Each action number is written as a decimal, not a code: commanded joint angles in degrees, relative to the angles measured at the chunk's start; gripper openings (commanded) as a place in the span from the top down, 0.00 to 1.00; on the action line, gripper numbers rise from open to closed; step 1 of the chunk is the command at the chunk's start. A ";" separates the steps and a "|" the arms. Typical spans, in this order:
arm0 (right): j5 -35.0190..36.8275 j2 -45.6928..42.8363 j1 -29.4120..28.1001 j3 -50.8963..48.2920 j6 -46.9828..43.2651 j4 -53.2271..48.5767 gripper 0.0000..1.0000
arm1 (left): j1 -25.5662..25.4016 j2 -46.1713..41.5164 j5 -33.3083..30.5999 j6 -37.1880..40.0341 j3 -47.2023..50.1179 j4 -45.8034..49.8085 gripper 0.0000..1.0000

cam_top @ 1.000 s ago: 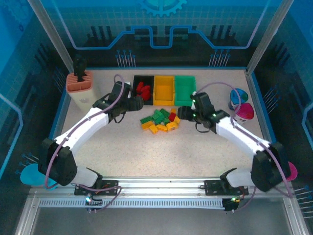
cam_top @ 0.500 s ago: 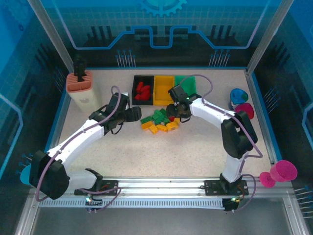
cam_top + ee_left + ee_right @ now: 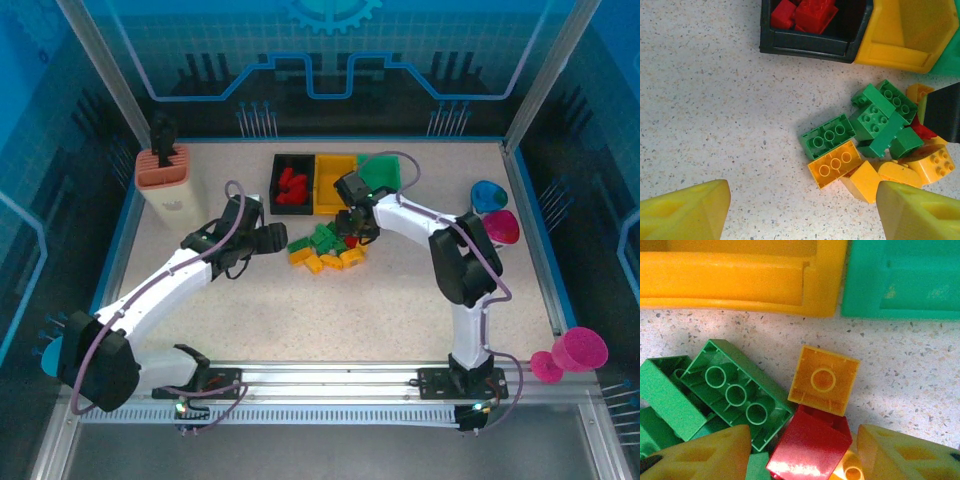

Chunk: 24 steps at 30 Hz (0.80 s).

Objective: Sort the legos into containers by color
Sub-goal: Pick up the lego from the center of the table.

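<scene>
A pile of green, yellow-orange and red legos [image 3: 325,247] lies in front of the black [image 3: 275,185], yellow [image 3: 335,182] and green [image 3: 385,170] containers. Several red legos [image 3: 812,12] lie in the black container [image 3: 805,45]. My right gripper [image 3: 802,445] is down at the pile's right end, its yellow fingers [image 3: 900,450] close on either side of a tilted red lego [image 3: 812,445]. An orange square lego [image 3: 824,380] and a green lego [image 3: 735,392] touch it. My left gripper [image 3: 802,205] hangs open over bare table left of the pile, near a yellow lego [image 3: 835,163].
A salmon-pink holder [image 3: 163,170] stands at the far left. Blue [image 3: 487,195] and magenta [image 3: 500,227] cups sit at the right edge, and another magenta cup [image 3: 578,352] lies near the front right. The right arm [image 3: 410,215] reaches across in front of the green container.
The right arm came down onto the pile and its jaws narrowed around the red lego. The left gripper drew back slightly from the black container.
</scene>
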<state>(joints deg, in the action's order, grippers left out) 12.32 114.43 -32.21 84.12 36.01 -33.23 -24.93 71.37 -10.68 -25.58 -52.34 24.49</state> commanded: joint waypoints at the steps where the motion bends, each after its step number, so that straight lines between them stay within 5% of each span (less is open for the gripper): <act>1: 1.41 1.58 0.14 0.99 -0.15 -2.10 0.41 | -0.20 -1.36 -0.22 -0.34 0.74 -0.70 0.22; 15: 0.12 2.80 0.30 -1.77 -0.55 -0.92 0.41 | -0.16 -0.38 0.13 -0.74 0.91 -1.11 0.23; 24: 0.35 0.82 0.10 -3.48 -0.33 -0.52 0.56 | -0.16 -0.89 -0.55 -0.49 1.27 -0.91 0.22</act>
<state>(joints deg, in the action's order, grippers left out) 12.86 115.22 -32.18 81.91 35.73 -32.53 -24.93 71.35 -10.68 -25.58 -51.96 24.05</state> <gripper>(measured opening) 0.449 0.775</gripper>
